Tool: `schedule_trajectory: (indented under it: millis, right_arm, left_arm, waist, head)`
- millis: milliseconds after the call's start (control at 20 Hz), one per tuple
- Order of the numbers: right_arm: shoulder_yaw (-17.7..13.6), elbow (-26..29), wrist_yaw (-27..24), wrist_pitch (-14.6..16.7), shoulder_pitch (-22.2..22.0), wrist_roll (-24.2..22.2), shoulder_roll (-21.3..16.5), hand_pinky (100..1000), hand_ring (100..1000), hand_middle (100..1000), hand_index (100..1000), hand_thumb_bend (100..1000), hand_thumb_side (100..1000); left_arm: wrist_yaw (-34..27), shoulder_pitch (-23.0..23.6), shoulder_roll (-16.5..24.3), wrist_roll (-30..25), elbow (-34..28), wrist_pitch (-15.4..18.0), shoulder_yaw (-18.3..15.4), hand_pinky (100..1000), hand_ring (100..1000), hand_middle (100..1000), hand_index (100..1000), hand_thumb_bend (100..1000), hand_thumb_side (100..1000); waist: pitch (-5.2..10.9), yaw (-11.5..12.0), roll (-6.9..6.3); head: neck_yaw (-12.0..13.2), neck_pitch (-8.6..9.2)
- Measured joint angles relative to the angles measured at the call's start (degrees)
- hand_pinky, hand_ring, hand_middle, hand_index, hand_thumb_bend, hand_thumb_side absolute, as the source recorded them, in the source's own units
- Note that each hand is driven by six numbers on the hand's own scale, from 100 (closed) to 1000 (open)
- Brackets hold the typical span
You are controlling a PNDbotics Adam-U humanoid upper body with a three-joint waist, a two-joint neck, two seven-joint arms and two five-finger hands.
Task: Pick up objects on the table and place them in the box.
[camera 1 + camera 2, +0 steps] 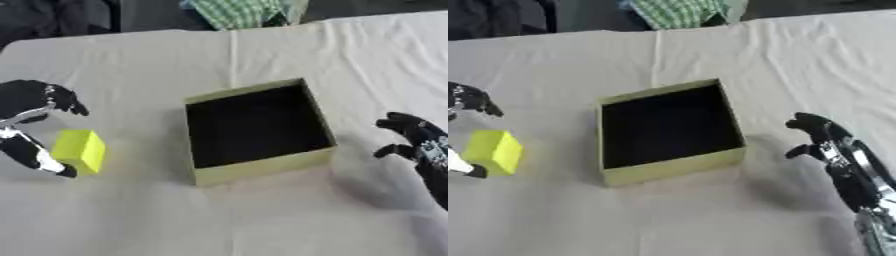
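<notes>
A yellow-green block (80, 150) lies on the white cloth at the left. My left hand (26, 100) straddles it, open: the curled fingers (68, 104) hover above and behind the block, and the thumb (42, 161) reaches down to its near left corner. To the block's right stands the olive-green box (262, 169), open-topped, with a dark inside that holds nothing I can see. My right hand (824, 135) hovers to the right of the box, fingers relaxed and holding nothing.
A white wrinkled cloth (262, 220) covers the whole table. A green checked fabric (241, 11) shows beyond the far edge, and dark shapes (52, 17) sit at the far left.
</notes>
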State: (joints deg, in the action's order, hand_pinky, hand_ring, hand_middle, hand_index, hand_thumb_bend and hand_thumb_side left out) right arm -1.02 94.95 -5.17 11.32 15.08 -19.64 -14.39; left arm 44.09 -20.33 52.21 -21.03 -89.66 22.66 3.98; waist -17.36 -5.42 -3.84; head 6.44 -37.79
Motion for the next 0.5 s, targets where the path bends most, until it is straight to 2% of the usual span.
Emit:
schedule_trajectory:
  millis: [500]
  right_arm:
    - [0.0, 0.0, 0.0, 0.0, 0.0, -0.2, 0.0, 573, 925, 757, 873, 100, 776]
  left_arm:
    - [1.2, -1.0, -1.1, 0.3, 2.4, 0.4, 0.7, 724, 607, 584, 754, 782, 541]
  waist:
    - [-0.01, -0.1, 0.06]
  head:
    - [0.0, -0.01]
